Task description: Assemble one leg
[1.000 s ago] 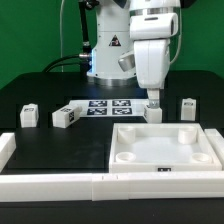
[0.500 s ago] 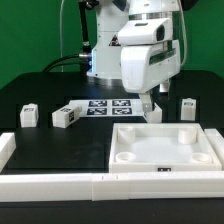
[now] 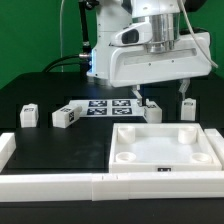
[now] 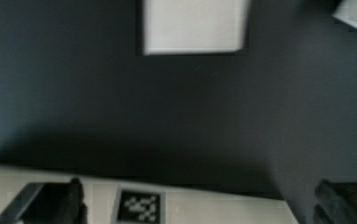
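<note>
Four small white legs with marker tags stand on the black table: two at the exterior view's left (image 3: 30, 115) (image 3: 65, 117), one near the middle (image 3: 153, 110) and one at the right (image 3: 187, 107). My gripper (image 3: 162, 95) hangs above the middle leg, turned broadside, jaws wide open and empty. In the wrist view the gripper (image 4: 196, 205) shows two dark fingertips (image 4: 50, 200) far apart. Between them lies a blurred white surface with a tag (image 4: 143, 205); I cannot tell which part it is.
The large white square panel (image 3: 165, 150) with round corner sockets lies in front of the legs. The marker board (image 3: 105, 106) lies behind them. A white frame rail (image 3: 60, 185) runs along the table's front. A white rectangle (image 4: 193, 25) shows far off in the wrist view.
The hand has turned about its wrist from narrow-on to broadside. It has sunk slightly above the middle leg. The legs and panel have not moved.
</note>
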Robot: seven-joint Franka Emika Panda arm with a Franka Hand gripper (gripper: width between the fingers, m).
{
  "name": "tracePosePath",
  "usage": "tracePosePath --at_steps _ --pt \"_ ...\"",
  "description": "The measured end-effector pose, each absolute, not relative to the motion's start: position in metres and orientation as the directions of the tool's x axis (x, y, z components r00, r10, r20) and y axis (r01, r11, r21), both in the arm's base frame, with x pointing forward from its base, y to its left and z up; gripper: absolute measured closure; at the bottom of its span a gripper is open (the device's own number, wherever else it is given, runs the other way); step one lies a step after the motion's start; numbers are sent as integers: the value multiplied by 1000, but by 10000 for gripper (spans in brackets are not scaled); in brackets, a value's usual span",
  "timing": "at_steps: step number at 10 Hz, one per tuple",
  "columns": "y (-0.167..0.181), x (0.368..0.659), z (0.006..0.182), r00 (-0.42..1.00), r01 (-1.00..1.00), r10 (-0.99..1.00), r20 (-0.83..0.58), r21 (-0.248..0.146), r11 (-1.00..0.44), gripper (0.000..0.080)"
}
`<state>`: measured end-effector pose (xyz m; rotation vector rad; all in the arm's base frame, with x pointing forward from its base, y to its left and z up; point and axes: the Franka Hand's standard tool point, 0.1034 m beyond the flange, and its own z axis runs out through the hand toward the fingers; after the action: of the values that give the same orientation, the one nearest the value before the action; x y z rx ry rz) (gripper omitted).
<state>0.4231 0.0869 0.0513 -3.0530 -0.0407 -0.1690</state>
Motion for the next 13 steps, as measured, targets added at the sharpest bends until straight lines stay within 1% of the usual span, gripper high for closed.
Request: tracePosePath --at_steps 2,3,4,6,8,9,10,12,13 --pt "116 406 48 961 -262 -271 62 -119 -958 150" --pt "129 402 48 932 -350 -359 46 -130 -928 150" --pt "132 402 49 931 -354 -362 45 -132 -926 150" --pt "129 400 47 941 -335 -339 12 -120 -934 150" --pt "129 401 46 945 -325 -327 5 -118 -939 150" --pt "125 395 44 948 -310 -301 -102 -96 -946 150" --pt "126 394 43 941 -316 -300 -154 -89 -945 150" --pt "125 381 38 900 -295 -252 -356 -69 -953 150" --pt "127 381 37 884 -297 -247 -397 -67 -953 150"
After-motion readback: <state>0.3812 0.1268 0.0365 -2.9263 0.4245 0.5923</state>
